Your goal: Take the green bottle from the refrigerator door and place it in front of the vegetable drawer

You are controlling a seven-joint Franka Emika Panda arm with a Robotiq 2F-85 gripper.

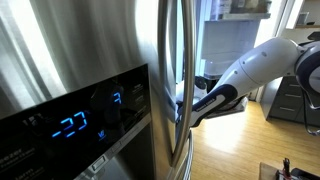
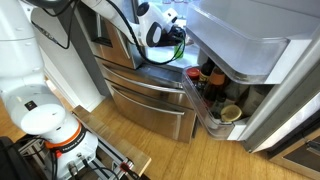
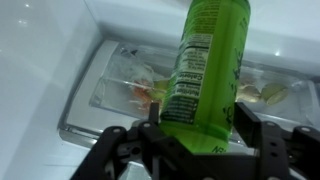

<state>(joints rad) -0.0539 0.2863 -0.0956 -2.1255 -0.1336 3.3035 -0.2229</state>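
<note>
Tool pinching the green bottle, long axis running straight out from your jaws. You have the vegetable drawer directly beyond it.

The display on the steel door reads 27 and 3
</note>
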